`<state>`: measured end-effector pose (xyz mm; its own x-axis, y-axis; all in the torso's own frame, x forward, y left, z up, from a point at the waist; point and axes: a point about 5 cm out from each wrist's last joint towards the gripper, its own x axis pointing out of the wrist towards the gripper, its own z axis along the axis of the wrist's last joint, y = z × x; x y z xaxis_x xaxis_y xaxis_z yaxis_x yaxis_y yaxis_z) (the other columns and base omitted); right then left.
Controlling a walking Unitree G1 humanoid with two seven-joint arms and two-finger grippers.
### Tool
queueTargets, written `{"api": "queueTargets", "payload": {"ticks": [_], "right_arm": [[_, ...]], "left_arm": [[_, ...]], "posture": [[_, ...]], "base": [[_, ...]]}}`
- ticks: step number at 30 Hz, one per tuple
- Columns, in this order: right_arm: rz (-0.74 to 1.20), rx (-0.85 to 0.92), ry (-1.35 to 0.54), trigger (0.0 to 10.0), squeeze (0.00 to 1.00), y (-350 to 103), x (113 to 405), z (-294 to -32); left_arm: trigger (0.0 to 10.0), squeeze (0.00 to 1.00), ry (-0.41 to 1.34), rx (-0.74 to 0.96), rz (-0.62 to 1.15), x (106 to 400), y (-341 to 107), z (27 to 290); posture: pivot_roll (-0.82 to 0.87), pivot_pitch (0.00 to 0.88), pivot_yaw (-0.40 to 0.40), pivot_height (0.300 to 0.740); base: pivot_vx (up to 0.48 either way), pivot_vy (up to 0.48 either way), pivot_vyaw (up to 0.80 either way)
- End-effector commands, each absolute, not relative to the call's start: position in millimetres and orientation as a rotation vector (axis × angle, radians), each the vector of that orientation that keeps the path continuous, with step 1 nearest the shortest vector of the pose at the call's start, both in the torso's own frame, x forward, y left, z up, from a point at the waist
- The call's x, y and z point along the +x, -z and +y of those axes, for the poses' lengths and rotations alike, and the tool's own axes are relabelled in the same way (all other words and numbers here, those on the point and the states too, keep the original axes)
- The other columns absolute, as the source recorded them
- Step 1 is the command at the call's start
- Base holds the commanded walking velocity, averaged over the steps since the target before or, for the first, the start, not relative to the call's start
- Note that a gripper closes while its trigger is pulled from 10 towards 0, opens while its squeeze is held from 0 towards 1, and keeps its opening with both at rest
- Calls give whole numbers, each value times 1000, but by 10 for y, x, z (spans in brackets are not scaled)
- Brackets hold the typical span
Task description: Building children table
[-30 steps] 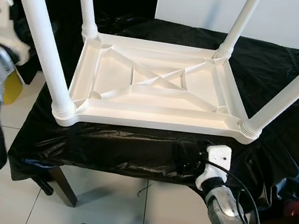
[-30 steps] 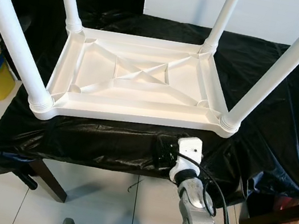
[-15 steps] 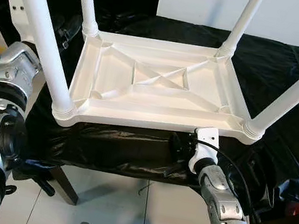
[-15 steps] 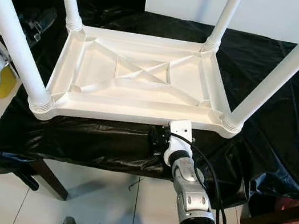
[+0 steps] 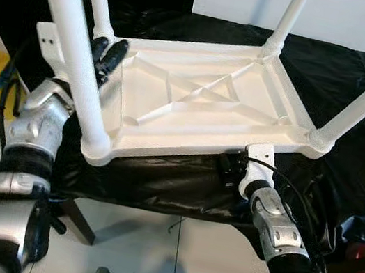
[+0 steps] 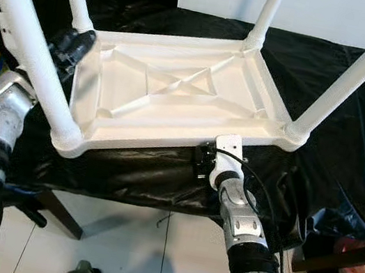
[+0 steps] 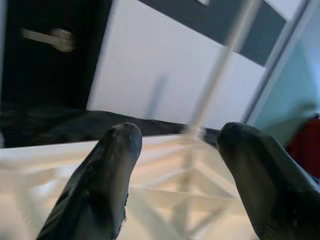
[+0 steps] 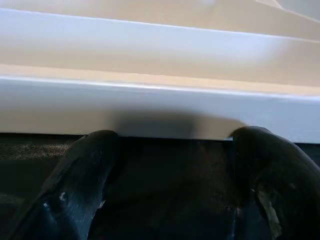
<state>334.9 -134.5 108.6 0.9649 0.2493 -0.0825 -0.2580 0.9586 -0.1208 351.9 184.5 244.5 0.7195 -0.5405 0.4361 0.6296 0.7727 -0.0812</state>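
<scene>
**Both grippers close in on the upturned table**

We have the white children's table (image 5: 202, 105) lying upside down on the black-draped bench (image 5: 358, 104), all four legs seated in their corner sockets and pointing up. Half a second ago the tabletop sat square to us; now it is skewed, its near left corner swung toward six o'clock and its right end toward one o'clock. The tabletop's angle against the cloth looks changed, so we judge it has been nudged round.

Our left gripper (image 5: 107, 55), which was out at nine o'clock beyond the near left leg (image 5: 71, 46), has come in to ten o'clock and hangs over the left rim, its two black fingers (image 7: 100, 185) spread apart with the ribbed underside showing between them, pinching nothing. Our right gripper (image 6: 200, 162) has moved to five o'clock against the near long rim (image 8: 160, 107); its fingers are spread wide, their tips touching or just under that edge, with the cloth beneath.

With the legs all fitted, we judge the build nearly done; what seems left is gripping both sides and turning the table upright. The long legs could snag as it tips.
</scene>
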Motion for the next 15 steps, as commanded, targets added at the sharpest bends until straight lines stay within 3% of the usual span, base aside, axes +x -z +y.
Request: {"api": "queueTargets", "payload": {"ticks": [1, 4, 6, 15], "right_arm": [[45, -147, -304, 10000, 0, -1109, 3378, -1312], [32, -154, -336, 10000, 0, -1112, 3397, -1330], [2, -146, -384, 10000, 0, -1117, 3410, -1337], [-35, -84, -422, 10000, 0, -1097, 3439, -1331]], "left_arm": [[10000, 0, 993, -182, -465, 3328, -2488, 1495], [10000, 0, 986, -210, -473, 3247, -2489, 1328], [10000, 0, 997, -241, -466, 3129, -2458, 1075], [10000, 0, 1034, -354, -459, 2940, -2433, 598]], "posture": [[-9, 177, -45, 740], [-8, 187, -43, 740], [-7, 198, -41, 740], [1, 217, -35, 740]], "base": [[0, 0, 0], [0, 0, 0], [0, 0, 0], [0, 0, 0]]}}
